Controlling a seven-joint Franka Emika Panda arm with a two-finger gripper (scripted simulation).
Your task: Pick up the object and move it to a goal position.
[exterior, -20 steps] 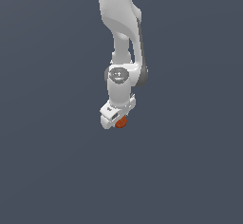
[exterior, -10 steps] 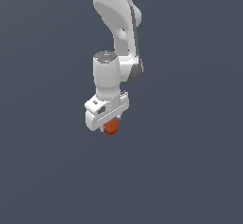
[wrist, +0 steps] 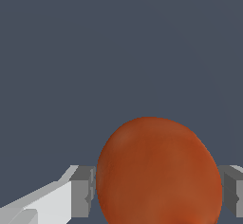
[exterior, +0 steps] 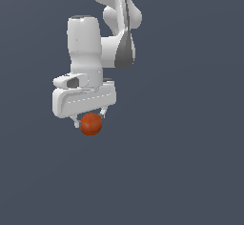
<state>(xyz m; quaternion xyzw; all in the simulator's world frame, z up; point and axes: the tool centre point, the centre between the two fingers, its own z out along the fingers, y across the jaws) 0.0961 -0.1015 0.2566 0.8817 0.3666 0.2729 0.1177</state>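
The end effector [exterior: 90,119] is clamped on the orange-red ball [exterior: 90,124], one finger [wrist: 83,192] pressing each side, so the ball hangs under the white hand, presumably for carrying toward the goal. Being round, it has no long axis or heading; no seam shows.

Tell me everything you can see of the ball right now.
The ball is small, orange-red and faintly mottled, matte, round in the exterior view. It sits between the fingers of the white claw, which is shut on it, pads pressing both sides. It hangs under the claw against a plain grey background, narrower than the claw body. Nothing else touches it.
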